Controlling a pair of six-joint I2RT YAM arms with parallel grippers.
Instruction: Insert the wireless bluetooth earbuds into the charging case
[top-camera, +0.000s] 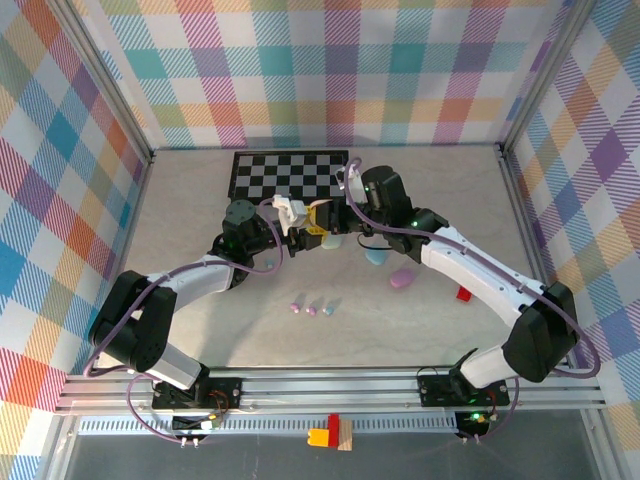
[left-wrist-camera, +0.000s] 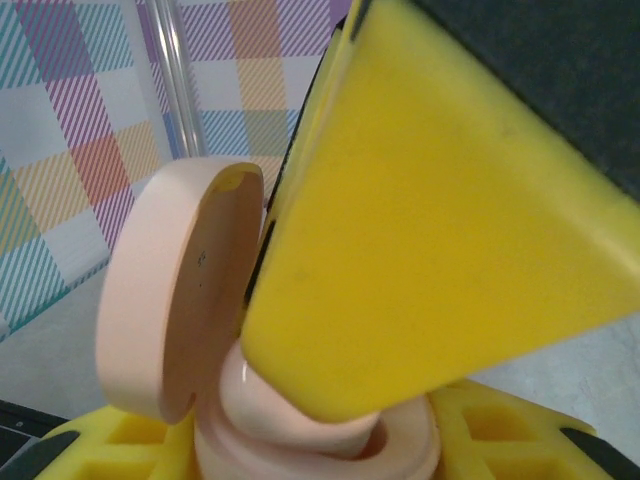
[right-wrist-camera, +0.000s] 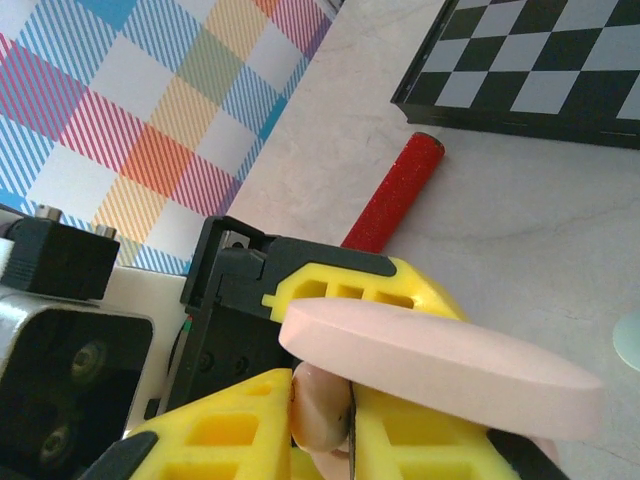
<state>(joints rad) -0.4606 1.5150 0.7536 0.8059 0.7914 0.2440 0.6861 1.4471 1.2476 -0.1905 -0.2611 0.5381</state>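
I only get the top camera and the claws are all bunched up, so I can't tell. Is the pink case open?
Observer: Yes, the left wrist camera shows the pink case with its lid swung up.
Operator: Who's holding it?
Observer: The left claw, yellow fingers clamped on its lower half.
Operator: And the other one?
Observer: The right claw pinches a small pale pink piece, likely an earbud, just under the lid.

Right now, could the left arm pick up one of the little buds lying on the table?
Probably not. Its tool is shut on the open pink case, so it has no free grip. The buds themselves lie bare on the table, nothing over them.
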